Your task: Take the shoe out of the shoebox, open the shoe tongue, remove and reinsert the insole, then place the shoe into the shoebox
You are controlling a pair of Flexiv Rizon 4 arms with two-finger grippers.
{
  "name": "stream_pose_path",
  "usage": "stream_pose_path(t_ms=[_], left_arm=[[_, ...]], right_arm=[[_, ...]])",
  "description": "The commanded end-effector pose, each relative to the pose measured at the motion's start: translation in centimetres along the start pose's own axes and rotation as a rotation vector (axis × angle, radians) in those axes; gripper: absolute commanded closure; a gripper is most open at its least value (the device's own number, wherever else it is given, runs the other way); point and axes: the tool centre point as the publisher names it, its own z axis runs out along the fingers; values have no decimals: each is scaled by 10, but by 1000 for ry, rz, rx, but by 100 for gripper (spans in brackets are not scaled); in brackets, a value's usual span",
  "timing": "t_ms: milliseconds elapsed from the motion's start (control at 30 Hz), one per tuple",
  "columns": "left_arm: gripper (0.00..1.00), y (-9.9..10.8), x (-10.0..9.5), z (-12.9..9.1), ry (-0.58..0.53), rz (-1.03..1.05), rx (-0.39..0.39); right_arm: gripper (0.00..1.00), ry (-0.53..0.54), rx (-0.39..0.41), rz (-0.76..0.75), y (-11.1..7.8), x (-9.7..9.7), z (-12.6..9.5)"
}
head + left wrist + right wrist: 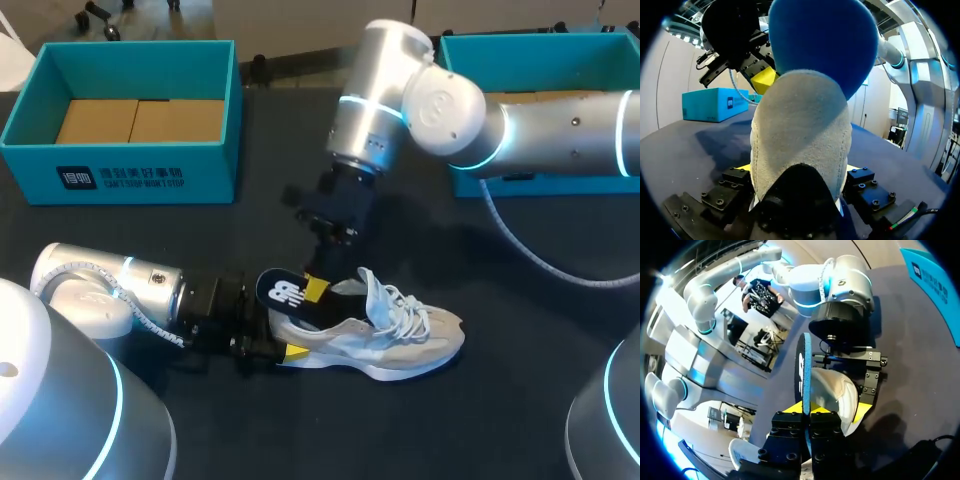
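Note:
A pale grey sneaker (400,340) lies on the dark table, toe to the right. My left gripper (268,345) comes in low from the left and is shut on its heel; in the left wrist view the heel (800,130) fills the space between both fingers. A blue insole (283,292) sticks up out of the shoe's opening. My right gripper (315,290) hangs above the shoe and is shut on the insole's edge. The right wrist view shows the thin insole (804,365) edge-on between that gripper's closed fingers (807,407), with the shoe (832,390) just beyond.
An open teal shoebox (140,175) with cardboard in its bottom stands at the back left. A second teal box (540,45) sits at the back right, partly behind my right arm. Bare table lies in front of and to the right of the shoe.

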Motion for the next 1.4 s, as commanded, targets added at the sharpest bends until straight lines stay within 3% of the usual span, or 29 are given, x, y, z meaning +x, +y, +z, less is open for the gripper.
stream_pose_path(t_ms=[33, 100, 500, 800, 933, 1400], left_arm=[[100, 2, -2, 0, 1, -1, -2], [100, 2, -2, 0, 1, -1, -2], [100, 2, -2, 0, 1, -1, -2], [100, 2, -2, 0, 1, -1, -2], [100, 2, -2, 0, 1, -1, -2], [100, 2, -2, 0, 1, -1, -2]], right_arm=[[89, 7, -10, -3, -2, -4, 3], [81, 8, -16, -3, -4, -4, 4], [77, 17, -27, 7, -8, 4, 11], [80, 22, -39, 0, -7, 3, 16], [100, 19, -42, -3, -6, 2, 16], [100, -88, -87, -92, 12, 8, -15]])
